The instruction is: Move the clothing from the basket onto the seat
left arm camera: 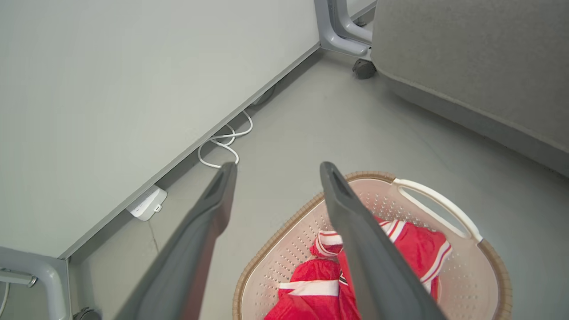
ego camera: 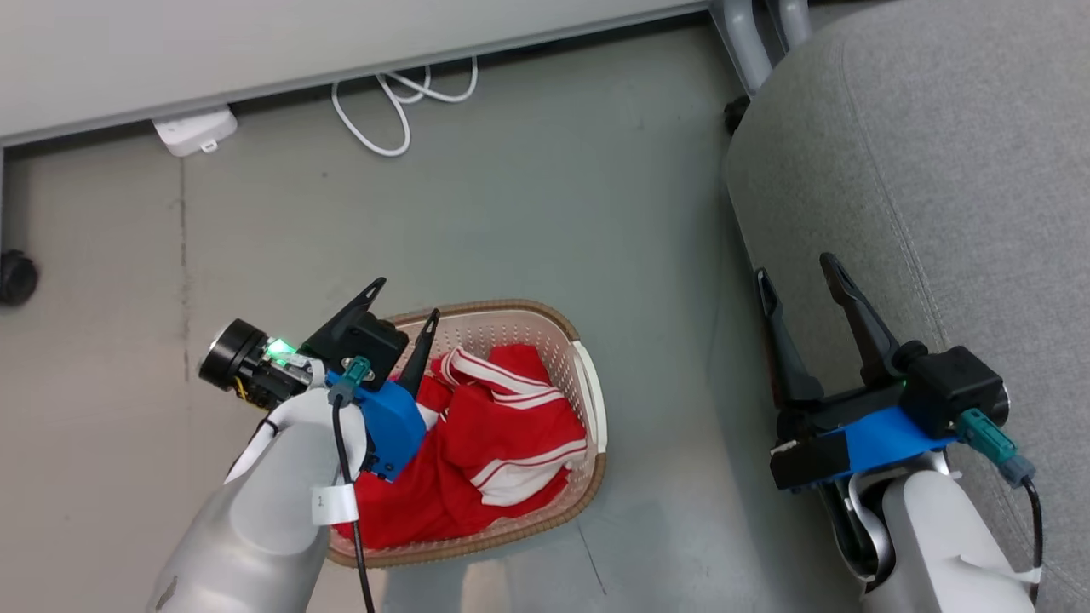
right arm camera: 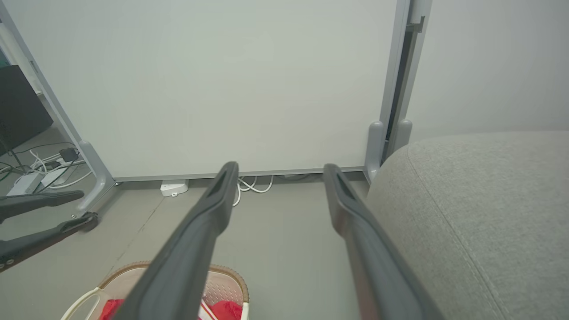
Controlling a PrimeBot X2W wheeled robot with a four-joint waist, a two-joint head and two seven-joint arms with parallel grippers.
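The red clothing [ego camera: 502, 443] lies bunched in the basket [ego camera: 511, 305] on the floor, just below the left pincer [ego camera: 404, 300], whose fingers are spread and hold nothing. The right pincer [ego camera: 794, 267], likewise spread and empty, hovers over the seat [ego camera: 937, 170] edge, well apart from the basket.

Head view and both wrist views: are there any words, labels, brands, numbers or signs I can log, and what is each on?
Nothing can be read for certain.
White tag: one small dark mark, too small to read.
Clothing: a small dark emblem on the red fabric, too blurred to read.
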